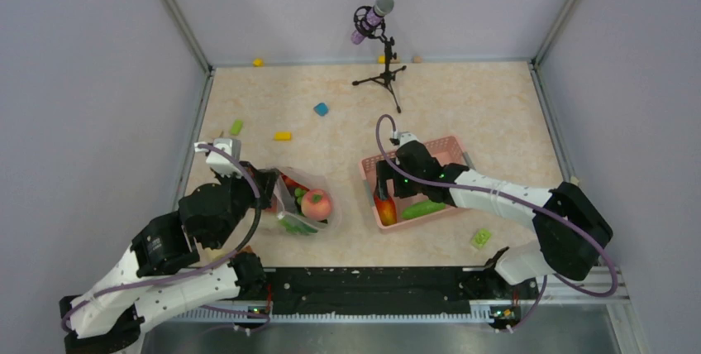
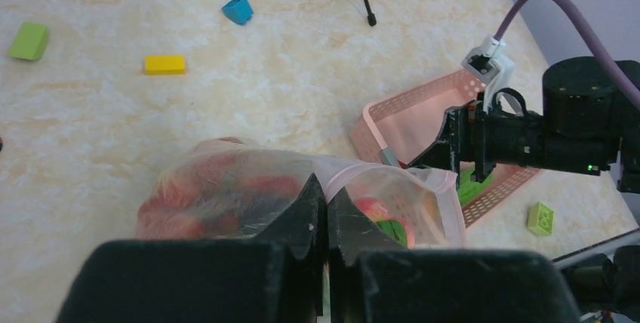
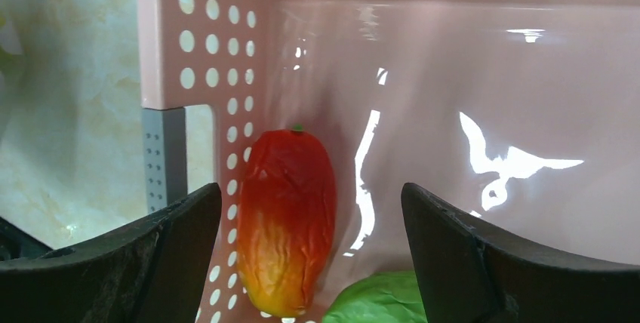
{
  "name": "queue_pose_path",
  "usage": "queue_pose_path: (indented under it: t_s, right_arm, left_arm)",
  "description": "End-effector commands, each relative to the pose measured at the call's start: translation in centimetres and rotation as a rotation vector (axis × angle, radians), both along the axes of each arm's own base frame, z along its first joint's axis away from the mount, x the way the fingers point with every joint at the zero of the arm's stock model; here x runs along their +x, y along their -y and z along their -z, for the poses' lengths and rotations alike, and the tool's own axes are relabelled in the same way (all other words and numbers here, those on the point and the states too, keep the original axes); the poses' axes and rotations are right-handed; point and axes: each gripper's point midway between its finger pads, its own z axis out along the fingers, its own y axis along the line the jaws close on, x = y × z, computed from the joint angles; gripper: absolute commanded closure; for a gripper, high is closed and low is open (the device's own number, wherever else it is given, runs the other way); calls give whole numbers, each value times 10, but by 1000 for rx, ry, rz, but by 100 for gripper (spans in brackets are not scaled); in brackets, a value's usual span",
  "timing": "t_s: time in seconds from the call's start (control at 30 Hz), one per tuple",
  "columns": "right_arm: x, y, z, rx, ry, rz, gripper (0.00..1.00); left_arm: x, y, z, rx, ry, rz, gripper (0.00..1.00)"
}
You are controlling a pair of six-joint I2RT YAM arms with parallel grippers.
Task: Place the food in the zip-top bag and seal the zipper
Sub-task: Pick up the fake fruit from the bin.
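Cut off, blurred
The lower edge cuts the green toy cucumber (image 3: 373,302); the clear crinkly plastic bag (image 2: 241,183) blurs its contents.

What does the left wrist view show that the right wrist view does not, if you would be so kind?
Only the left wrist view shows the zip-top bag, already holding food, with the left gripper shut on its edge, plus the loose yellow block and blue block. Only the right wrist view shows the mango, framed by the open right gripper. Both show the pink basket.
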Motion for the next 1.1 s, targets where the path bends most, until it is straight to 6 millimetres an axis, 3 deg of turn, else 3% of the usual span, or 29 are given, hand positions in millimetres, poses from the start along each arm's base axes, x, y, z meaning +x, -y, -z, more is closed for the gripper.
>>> queue_pose_path:
  t_s: [0.0,0.13,0.23,0.37,0.63,0.77,0.97,1.07]
  right_arm:
    - [5,-19,-4,80,10,-41,13]
    - [3,-16,10,48,-12,-50,14]
    - [1,-14,19,26,-29,-54,16]
    - [-2,-9,30,-11,-60,-48,18]
    - [4,9,38,-96,-58,34,30]
    - [6,10,37,-99,-53,46,41]
    - [5,11,36,-96,-49,41,70]
    - [5,11,35,-95,-43,41,78]
  left_arm:
    - [1,24,-40,-131,66,79,100]
    - [0,56,-44,-119,18,177,100]
    - [9,70,-20,-22,-47,172,100]
    - [18,62,1,58,-68,103,100]
    - [22,32,1,21,13,-2,100]
    - [20,35,1,4,16,19,100]
    - [20,41,6,19,-1,38,100]
    - [21,42,7,18,-4,41,100]
